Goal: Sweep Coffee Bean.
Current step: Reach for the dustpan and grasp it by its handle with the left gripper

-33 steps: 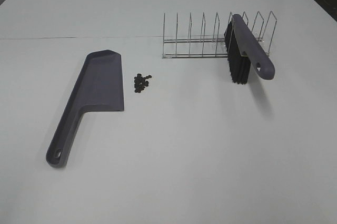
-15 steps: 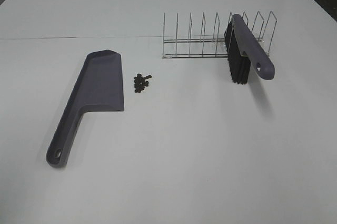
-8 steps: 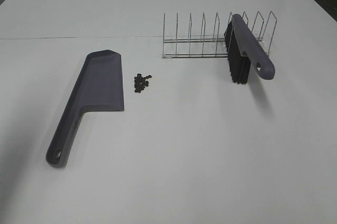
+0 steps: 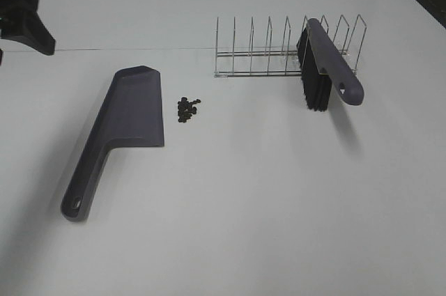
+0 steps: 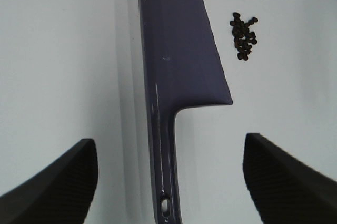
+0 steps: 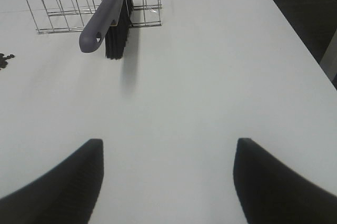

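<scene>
The coffee beans (image 4: pixel 187 108) lie in a small dark cluster on the white table, just right of the grey dustpan (image 4: pixel 125 125), which lies flat with its handle toward the front. They also show in the left wrist view (image 5: pixel 243 36), beside the dustpan (image 5: pixel 179 60). The grey brush (image 4: pixel 327 66) with black bristles leans in the wire rack (image 4: pixel 272 56). My left gripper (image 5: pixel 169 147) is open and empty, high above the dustpan's handle. My right gripper (image 6: pixel 168 150) is open and empty, well in front of the brush (image 6: pixel 105 18).
A dark part of the left arm (image 4: pixel 21 21) shows at the far left edge of the exterior view. The table's right edge (image 6: pixel 295 29) drops to a dark floor. The rack (image 6: pixel 68 2) has several upright wire loops.
A dark part of the left arm has come into the exterior view at the top left. The dustpan, beans, brush and rack have not moved.
</scene>
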You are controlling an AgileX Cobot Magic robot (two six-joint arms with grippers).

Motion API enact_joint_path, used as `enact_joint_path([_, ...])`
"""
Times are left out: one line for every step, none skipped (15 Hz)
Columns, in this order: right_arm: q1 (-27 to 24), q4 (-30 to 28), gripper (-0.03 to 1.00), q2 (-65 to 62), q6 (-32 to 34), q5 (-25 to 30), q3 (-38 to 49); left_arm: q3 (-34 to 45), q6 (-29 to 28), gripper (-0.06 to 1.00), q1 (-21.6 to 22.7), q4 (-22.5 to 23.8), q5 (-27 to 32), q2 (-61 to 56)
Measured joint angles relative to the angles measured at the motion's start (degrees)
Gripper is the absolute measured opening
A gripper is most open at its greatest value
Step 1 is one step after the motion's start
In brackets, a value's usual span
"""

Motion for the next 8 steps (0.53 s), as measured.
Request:
enact_joint_path([0.0, 0.0, 0.61, 0.0, 0.0, 0.0, 0.0, -1.6, -2.3, 0.72, -1.6, 2.0, 1.1, 2.7])
enact_joint_path([0.0, 0.0, 0.61, 0.0, 0.0, 0.0, 0.0, -2.9, -4.5, 0.72, -3.1, 3.4, 2.5, 5.2])
enact_joint_path([0.0, 0.0, 0.61, 0.0, 0.0, 0.0, 0.0, -4.0, -6.3, 0.72, -4.2, 4.0, 3.5, 7.7])
enact_joint_path([0.0, 0.0, 0.61, 0.0, 0.0, 0.0, 0.0, -4.2, -6.8, 0.72, -4.8, 4.2, 3.9, 8.8])
enact_joint_path([0.0, 0.0, 0.61, 0.0, 0.0, 0.0, 0.0, -4.5, -7.2, 0.72, -5.9, 4.6, 4.4, 10.8])
enact_joint_path([0.0, 0.0, 0.61, 0.0, 0.0, 0.0, 0.0, -4.5, -7.5, 0.72, -7.0, 4.6, 4.8, 12.7])
enact_joint_path([0.0, 0.0, 0.61, 0.0, 0.0, 0.0, 0.0, -4.5, -8.5, 0.72, -9.0, 4.9, 5.3, 16.4])
enact_joint_path([0.0, 0.0, 0.61, 0.0, 0.0, 0.0, 0.0, -4.5, -9.9, 0.72, -9.9, 5.8, 5.3, 18.2])
